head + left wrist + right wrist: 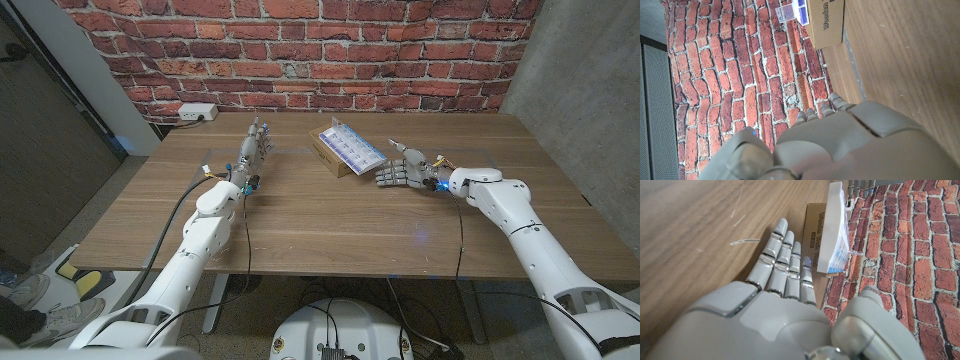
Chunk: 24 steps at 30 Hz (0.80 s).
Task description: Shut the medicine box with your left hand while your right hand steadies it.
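Now my right hand [403, 168] is waiting spread beside the medicine box [346, 150]; my left hand [255, 146], fingers together, is holding nothing.

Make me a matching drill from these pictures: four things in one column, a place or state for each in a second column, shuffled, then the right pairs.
Things:
1. medicine box
2. left hand
3. right hand
4. power strip

Places or states:
A. on the table top at its far left corner
B. on top of a cardboard box
C. open, fingers near the cardboard box's right side
D. open, apart from the box, on its left

Pairs: 1-B, 2-D, 3-C, 4-A
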Motion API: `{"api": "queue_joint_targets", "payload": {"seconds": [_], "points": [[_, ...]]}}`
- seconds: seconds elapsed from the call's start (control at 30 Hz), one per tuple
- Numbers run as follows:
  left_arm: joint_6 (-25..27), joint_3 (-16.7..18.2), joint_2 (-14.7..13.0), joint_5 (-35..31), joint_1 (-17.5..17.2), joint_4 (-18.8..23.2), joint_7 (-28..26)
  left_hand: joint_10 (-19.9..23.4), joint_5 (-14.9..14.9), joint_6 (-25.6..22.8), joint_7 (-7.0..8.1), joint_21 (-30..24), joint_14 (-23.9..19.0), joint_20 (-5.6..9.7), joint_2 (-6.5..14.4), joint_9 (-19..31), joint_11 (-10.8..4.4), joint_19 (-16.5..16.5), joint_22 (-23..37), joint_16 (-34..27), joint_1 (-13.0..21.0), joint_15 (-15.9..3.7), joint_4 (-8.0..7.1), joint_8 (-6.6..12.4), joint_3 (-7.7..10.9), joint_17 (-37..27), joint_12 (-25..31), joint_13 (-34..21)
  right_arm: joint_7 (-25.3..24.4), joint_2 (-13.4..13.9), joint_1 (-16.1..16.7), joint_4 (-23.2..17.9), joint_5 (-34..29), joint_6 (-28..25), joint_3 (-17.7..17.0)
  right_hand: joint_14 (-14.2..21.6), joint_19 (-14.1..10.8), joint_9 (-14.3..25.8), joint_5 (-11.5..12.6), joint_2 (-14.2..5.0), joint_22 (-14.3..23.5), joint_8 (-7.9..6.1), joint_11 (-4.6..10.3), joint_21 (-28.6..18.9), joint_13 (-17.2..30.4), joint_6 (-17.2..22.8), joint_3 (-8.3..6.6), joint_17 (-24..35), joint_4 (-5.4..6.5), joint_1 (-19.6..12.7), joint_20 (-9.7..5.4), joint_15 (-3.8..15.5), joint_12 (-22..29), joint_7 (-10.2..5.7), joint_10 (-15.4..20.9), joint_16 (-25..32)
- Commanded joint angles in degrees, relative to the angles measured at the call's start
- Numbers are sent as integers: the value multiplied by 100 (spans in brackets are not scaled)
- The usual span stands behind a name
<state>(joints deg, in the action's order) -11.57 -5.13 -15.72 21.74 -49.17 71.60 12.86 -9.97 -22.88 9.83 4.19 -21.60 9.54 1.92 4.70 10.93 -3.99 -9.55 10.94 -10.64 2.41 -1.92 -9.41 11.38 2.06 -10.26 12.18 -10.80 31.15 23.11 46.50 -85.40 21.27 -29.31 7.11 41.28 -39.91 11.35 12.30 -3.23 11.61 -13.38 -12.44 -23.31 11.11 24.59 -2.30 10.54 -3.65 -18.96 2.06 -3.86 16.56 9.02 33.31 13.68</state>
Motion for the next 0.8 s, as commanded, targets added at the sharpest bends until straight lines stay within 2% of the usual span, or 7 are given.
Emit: {"api": "queue_joint_targets", "payload": {"seconds": [0.03,0.27,0.47,0.57,0.63,0.67,0.8], "points": [[23,3,1,-1,-9,4,-1,-1548,-23,1996,-61,25,1920,434,339,11,29,-1270,6,11,14,-46,-12,-13,-27,-12,-2,-12,277,-99,-204,240,102,-102,110,-1,-20,20,30,7,14,-32,-8,-47,9,65,-21,17,-65,-109,13,-4,-7,292,19,-23],[33,2,12,-2,-5,-16,1,-1554,-23,1994,-60,32,1920,433,343,11,22,-1264,7,9,14,-45,-14,-12,-32,-11,-4,-12,380,-185,-240,347,199,-83,94,58,-83,22,37,-20,16,-15,-7,-82,10,76,-76,14,-154,-271,2,9,-29,290,40,-37],[20,5,22,-4,12,-54,18,-1561,-24,2004,-61,43,1930,432,347,11,27,-1272,8,11,14,-48,-15,-15,-35,-11,-7,-13,250,-222,-198,229,162,-91,94,325,-263,30,18,6,28,-12,9,-181,13,185,-119,11,-288,-490,-40,118,-12,291,248,-18],[5,5,30,-9,25,-80,28,-1566,-23,2005,-64,48,1932,426,349,11,29,-1274,9,10,13,-48,-16,-14,-38,-12,-8,-13,81,-230,-164,98,99,-169,99,601,-461,41,-6,18,48,-35,9,-298,16,357,-139,18,-355,-617,-126,221,9,290,445,13],[7,6,32,-7,33,-91,41,-1571,-23,2006,-63,51,1934,430,350,11,30,-1276,9,10,12,-46,-17,-15,-39,-12,-10,-13,-86,-228,-133,-37,37,-286,106,769,-589,48,-15,14,66,-53,56,-380,19,474,-167,21,-405,-729,-190,316,34,286,590,28],[7,7,33,-6,35,-95,46,-1568,-24,2004,-63,52,1931,429,351,11,30,-1273,9,8,12,-44,-17,-13,-40,-12,-9,-13,-137,-221,-122,-84,6,-316,116,976,-721,55,-26,15,85,-75,85,-468,21,600,-192,27,-445,-833,-252,419,56,283,725,60],[-8,17,47,-9,50,-123,44,-1574,-23,2009,-61,56,1934,431,352,11,33,-1274,10,9,12,-48,-18,-15,-42,-12,-11,-14,-373,-177,-111,-277,-145,-557,192,1294,-900,68,-28,-50,126,-118,221,-609,26,801,-285,38,-516,-1080,-343,622,95,266,987,123]]}}
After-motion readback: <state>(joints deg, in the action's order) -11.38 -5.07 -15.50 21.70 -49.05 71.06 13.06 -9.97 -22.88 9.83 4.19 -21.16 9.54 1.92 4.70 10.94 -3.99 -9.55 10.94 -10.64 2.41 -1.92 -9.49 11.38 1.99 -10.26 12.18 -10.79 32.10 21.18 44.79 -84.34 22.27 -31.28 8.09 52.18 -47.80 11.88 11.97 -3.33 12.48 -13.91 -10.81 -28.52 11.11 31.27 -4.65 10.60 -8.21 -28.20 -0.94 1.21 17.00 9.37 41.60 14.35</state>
